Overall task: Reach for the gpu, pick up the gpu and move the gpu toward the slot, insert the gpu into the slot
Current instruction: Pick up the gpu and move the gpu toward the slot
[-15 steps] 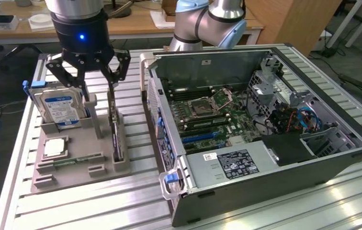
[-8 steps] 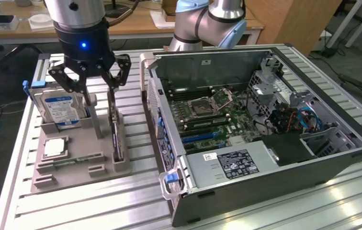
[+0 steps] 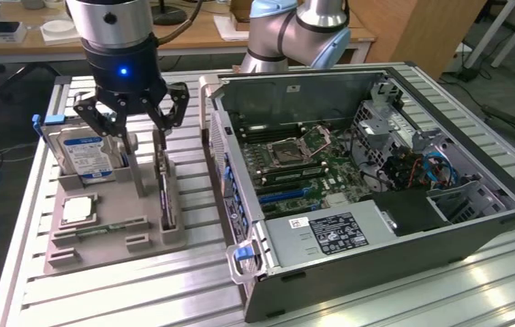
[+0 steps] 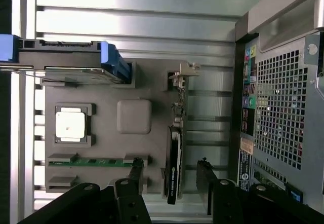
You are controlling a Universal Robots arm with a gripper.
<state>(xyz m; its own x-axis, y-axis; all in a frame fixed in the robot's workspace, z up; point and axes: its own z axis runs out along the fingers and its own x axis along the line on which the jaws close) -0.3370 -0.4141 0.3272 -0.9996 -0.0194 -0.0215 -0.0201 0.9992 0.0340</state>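
The gpu (image 3: 164, 185) is a thin dark card standing on edge in the right-hand groove of a grey parts holder (image 3: 103, 255). In the wrist view the gpu (image 4: 174, 155) runs lengthwise, its metal bracket at the far end. My gripper (image 3: 139, 126) hangs just above the card's far half, open, its dark fingers (image 3: 174, 102) spread wide. In the wrist view the gripper (image 4: 170, 183) straddles the card, one finger (image 4: 135, 176) on each side, with nothing held. Blue slots (image 3: 281, 195) show on the motherboard inside the open computer case (image 3: 475, 231).
The holder (image 4: 106, 89) also carries a blue-labelled hard drive (image 3: 89, 157) standing on edge, a square processor (image 3: 77, 210) and a green memory stick (image 3: 103, 228). The case's perforated wall (image 4: 283, 107) stands close beside the holder. Everything rests on a slatted metal table (image 3: 130, 300).
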